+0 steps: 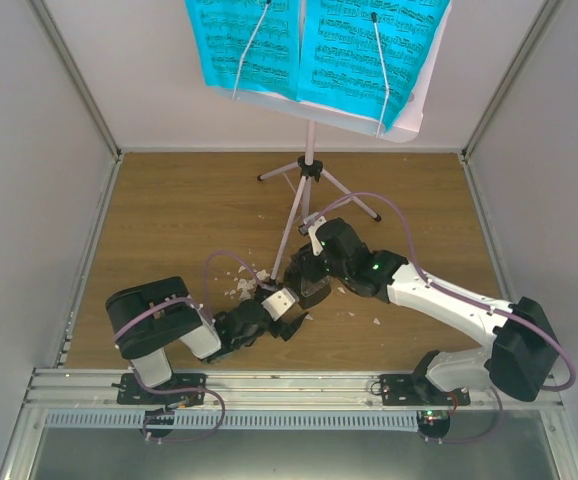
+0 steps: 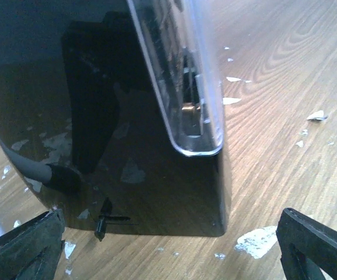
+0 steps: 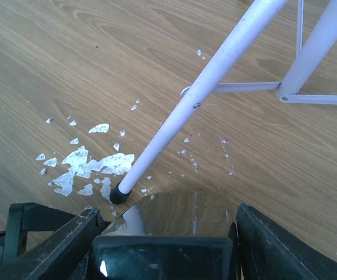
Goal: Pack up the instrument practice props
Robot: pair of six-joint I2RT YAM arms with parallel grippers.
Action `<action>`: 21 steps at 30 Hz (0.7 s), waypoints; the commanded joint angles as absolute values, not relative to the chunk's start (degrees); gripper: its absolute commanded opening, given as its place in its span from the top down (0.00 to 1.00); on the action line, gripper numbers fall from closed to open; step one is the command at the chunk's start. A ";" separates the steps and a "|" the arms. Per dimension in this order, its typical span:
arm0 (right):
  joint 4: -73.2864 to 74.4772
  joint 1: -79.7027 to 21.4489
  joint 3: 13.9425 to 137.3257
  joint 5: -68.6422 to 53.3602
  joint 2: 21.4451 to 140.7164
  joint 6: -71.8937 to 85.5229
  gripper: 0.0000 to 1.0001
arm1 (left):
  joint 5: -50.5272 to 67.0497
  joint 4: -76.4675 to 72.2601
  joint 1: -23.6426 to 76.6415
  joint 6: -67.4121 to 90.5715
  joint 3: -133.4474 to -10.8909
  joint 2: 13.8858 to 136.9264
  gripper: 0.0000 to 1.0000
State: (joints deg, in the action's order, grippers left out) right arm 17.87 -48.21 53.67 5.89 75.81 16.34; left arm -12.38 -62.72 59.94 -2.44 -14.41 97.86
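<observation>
The black pyramid metronome [image 3: 174,216] stands on the wooden table, its narrow top between my right gripper's [image 3: 165,245] fingers, which press on both sides. In the left wrist view the metronome [image 2: 145,175] fills the upper left and middle of the frame, its clear cover [image 2: 186,76] on the right face. My left gripper [image 2: 171,236] is open, its fingers spread wide just short of the metronome's base. The pale pink music stand [image 1: 309,150] stands behind on its tripod, holding the blue music sheets [image 1: 369,55]. One tripod leg [image 3: 203,93] ends beside the metronome.
White scraps [image 3: 92,163] lie on the table by the tripod foot [image 3: 119,195] and round the metronome [image 2: 256,240]. Grey walls enclose the table [image 1: 169,220] on three sides. A metal rail [image 1: 289,385] runs along the near edge.
</observation>
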 commanded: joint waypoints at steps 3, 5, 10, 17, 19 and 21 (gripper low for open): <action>16.10 -48.60 52.91 4.57 74.83 17.59 0.37 | -12.79 -68.85 57.64 -0.36 -15.01 100.21 0.01; 16.03 -48.61 52.84 4.58 74.80 17.66 0.37 | -12.30 -68.82 57.17 -0.10 -15.32 101.16 0.01; 15.85 -48.60 53.01 4.79 74.93 17.78 0.37 | -10.96 -69.11 56.48 -0.17 -15.71 102.32 0.03; 15.91 -48.60 53.04 4.66 74.90 17.78 0.37 | -10.73 -67.71 56.34 -0.16 -16.89 103.27 0.06; 15.88 -48.60 53.00 4.70 74.92 17.81 0.37 | -10.61 -67.49 56.34 -0.14 -17.11 103.51 0.07; 15.81 -48.60 52.91 4.65 74.88 17.75 0.37 | -10.30 -66.62 56.33 -0.17 -17.66 103.67 0.07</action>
